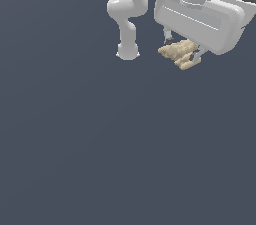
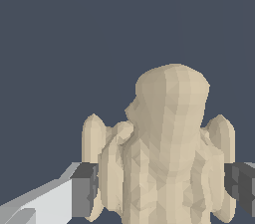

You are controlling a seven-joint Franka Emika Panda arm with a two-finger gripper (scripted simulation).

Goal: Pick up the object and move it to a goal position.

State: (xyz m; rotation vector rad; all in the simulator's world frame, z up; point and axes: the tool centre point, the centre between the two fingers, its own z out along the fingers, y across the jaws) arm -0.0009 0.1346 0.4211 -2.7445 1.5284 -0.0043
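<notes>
The object (image 1: 179, 53) is a small tan lumpy thing with several stubby ridged segments. It sits between the two fingers of my white gripper (image 1: 182, 51) at the upper right of the exterior view. In the wrist view the object (image 2: 169, 148) fills the space between the dark pads (image 2: 84, 188), which press on both its sides. The gripper is shut on it. Whether the object rests on the dark surface or is lifted off it I cannot tell.
The arm's white links and base (image 1: 128, 51) stand to the exterior view's left of the gripper. The dark grey-blue surface (image 1: 100, 149) stretches flat across both views. No other objects show.
</notes>
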